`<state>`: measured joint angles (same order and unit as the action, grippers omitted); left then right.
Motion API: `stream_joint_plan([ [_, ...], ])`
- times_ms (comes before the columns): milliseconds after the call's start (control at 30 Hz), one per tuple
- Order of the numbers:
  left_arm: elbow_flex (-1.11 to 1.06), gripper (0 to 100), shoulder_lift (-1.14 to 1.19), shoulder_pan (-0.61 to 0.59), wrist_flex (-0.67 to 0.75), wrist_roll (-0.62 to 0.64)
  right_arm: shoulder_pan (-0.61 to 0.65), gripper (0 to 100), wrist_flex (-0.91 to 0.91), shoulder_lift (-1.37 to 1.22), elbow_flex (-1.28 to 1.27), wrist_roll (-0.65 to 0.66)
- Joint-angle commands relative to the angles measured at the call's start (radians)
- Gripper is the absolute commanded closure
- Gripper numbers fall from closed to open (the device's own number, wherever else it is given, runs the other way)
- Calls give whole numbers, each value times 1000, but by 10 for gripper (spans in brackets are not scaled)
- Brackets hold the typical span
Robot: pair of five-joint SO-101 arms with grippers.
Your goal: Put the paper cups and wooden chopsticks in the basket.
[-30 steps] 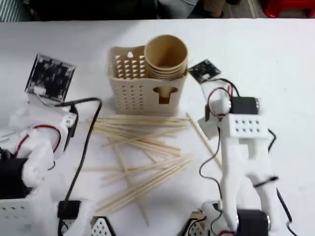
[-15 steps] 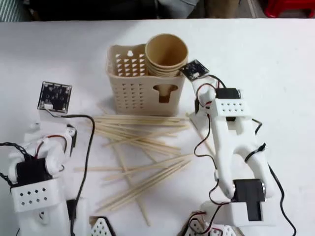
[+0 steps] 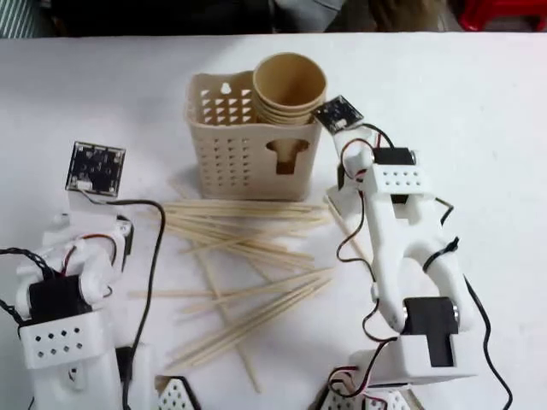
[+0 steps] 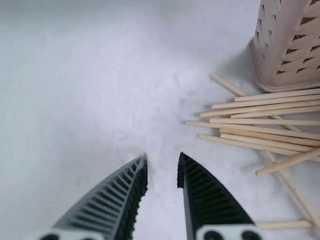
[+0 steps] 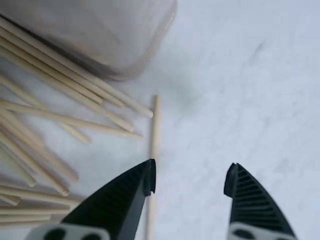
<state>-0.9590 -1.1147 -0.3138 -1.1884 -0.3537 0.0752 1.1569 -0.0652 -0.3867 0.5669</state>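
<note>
A beige perforated basket (image 3: pixel 244 145) stands at the table's middle back, with a stack of paper cups (image 3: pixel 289 85) in its right end. Several wooden chopsticks (image 3: pixel 248 260) lie scattered on the white table in front of it. My right arm (image 3: pixel 389 213) is beside the basket's right front corner. Its gripper (image 5: pixel 190 177) is open just above the table, with a lone chopstick (image 5: pixel 154 132) next to one finger and the basket's base (image 5: pixel 105 35) ahead. My left gripper (image 4: pixel 162 167) hovers slightly open over bare table, left of the chopsticks (image 4: pixel 265 125) and the basket (image 4: pixel 292 45).
The left arm (image 3: pixel 64 299) sits at the near left with a black cable (image 3: pixel 152 256) running beside the chopstick pile. The right arm's base (image 3: pixel 423 354) is at the near right. Bare white table lies left and right of the basket.
The right arm has stretched forward and left toward the basket's right corner. The left arm has come down lower over the table, then held still.
</note>
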Motion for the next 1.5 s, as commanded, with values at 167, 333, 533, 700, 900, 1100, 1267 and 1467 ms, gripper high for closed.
stream_joint_plan([
  [167, 0, 883, -18, -7, 20, 12, 8, 765, 168, 208, -14, 9],
  [333, -2, 883, -18, -7, 20, 12, 12, 765, 255, 375, -14, 6],
  [533, -3, 883, -18, -7, 20, 12, -22, 765, 338, 509, -14, 5],
  [700, -5, 883, -18, -7, 20, 12, -79, 763, 424, 501, -54, 5],
  [900, -34, 883, -18, -7, 46, 14, -85, 764, 200, 492, -354, 12],
  [1100, -87, 883, -18, -7, 98, 14, -82, 765, -127, 483, -571, 14],
  [1267, -89, 883, -18, -7, 98, 14, -84, 765, -236, 481, -632, 14],
  [1467, -91, 884, -18, -7, 94, 14, -88, 765, -321, 338, -632, 14],
])
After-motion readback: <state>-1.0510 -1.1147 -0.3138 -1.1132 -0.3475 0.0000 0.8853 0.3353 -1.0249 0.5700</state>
